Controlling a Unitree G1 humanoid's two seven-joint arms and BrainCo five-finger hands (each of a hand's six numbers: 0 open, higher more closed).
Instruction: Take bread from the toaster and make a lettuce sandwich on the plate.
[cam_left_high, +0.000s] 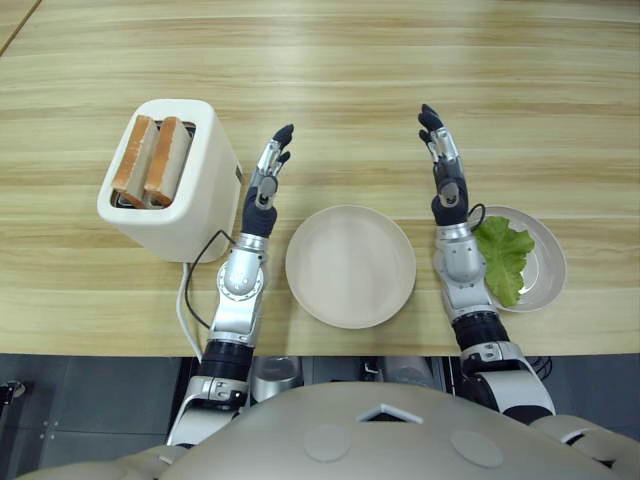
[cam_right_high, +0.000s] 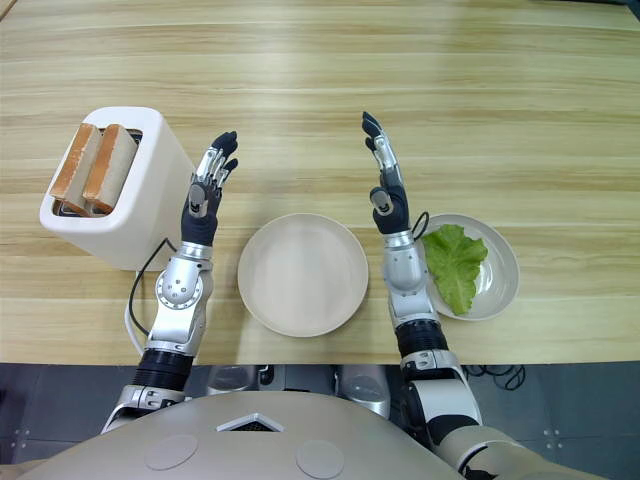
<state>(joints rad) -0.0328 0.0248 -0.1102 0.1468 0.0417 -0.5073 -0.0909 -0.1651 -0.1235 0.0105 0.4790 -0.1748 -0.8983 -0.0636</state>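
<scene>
The two bread slices (cam_left_high: 152, 160) stand in the toaster (cam_left_high: 203, 203), at nine o'clock from the open, empty left hand (cam_left_high: 266, 180), the nearer one. The right hand (cam_left_high: 443, 165) is open too, near the lettuce (cam_left_high: 505, 255).

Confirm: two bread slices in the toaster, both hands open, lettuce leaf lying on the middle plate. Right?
One thing is off. The left eye view shows the lettuce leaf in the small bowl right of the right hand, not on the middle plate. The rest holds: two bread slices in the toaster, right hand and left hand open.
</scene>
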